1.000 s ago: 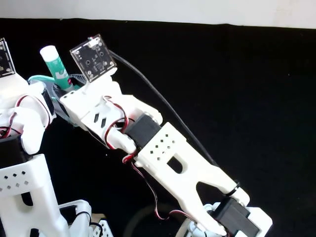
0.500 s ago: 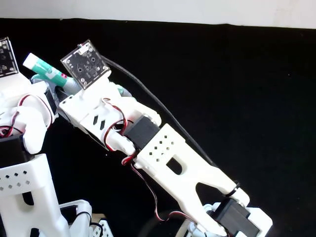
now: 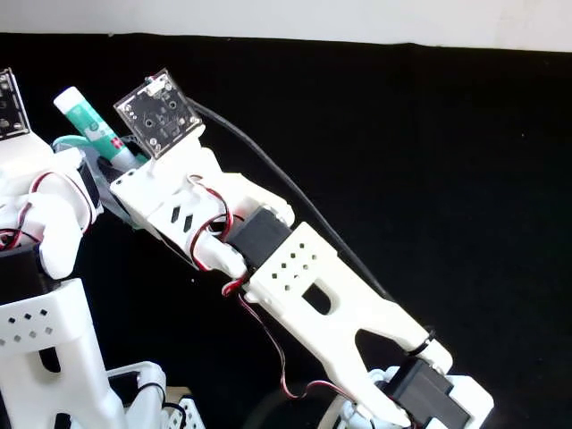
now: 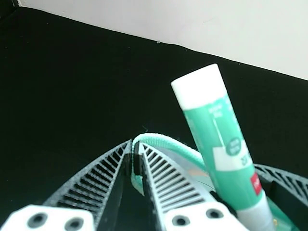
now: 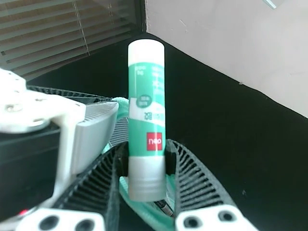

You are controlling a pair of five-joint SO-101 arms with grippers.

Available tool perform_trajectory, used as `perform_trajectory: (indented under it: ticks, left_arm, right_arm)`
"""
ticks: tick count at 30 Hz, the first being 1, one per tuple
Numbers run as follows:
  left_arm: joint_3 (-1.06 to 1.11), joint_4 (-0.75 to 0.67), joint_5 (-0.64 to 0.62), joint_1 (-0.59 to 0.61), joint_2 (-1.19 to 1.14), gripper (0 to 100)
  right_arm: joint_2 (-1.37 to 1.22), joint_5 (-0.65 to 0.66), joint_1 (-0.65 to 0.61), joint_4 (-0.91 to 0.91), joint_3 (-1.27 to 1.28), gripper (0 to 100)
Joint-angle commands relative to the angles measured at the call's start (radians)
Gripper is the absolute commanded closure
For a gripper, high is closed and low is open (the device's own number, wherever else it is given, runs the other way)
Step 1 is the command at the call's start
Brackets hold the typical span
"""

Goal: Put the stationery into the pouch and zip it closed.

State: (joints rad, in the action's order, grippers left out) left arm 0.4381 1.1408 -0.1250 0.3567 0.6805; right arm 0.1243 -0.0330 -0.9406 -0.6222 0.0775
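Glue stick, one in all, stands between the two ribbed black fingers of the right gripper, which are pressed against its sides low on the barrel, near the red patch on its green label. Most of the tube and its white cap rise clear above the fingertips. In the high view the glue stick leans with its cap toward the far left corner, just beside the square camera board on the right arm's wrist. Its lower end is hidden there behind the arm.

One pouch is up off the black table, grey with a teal edge. The left gripper has its fingers closed together on that teal edge, a strip of it showing in the narrow slit between them. From the left wrist view the glue stick rises just beside this pinch, in front of the curved teal rim. Its base sits down at the mouth of the pouch, next to a black finger of the other gripper. Whether the base is already inside the pouch I cannot tell.

Teal edging of the pouch also shows below the stick's base in the right wrist view
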Motion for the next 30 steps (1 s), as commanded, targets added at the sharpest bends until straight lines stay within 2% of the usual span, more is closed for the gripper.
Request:
perform_trajectory:
  ticks: [1,6,22,30]
  left_arm:
    - [0.013,0.015,0.005,-0.008,-0.054,99]
    - [0.012,0.015,0.005,-0.008,-0.054,99]
    - [0.012,0.015,0.005,-0.008,-0.054,99]
    - [0.013,0.015,0.005,-0.008,-0.054,99]
  right_arm:
    - [0.005,0.005,-0.01,-0.016,0.024,99.3]
    - [0.076,-0.015,-0.001,-0.018,-0.044,99.3]
    - [0.077,-0.017,0.059,-0.018,-0.213,99.3]
    - [0.084,-0.092,0.102,-0.018,-0.206,99.3]
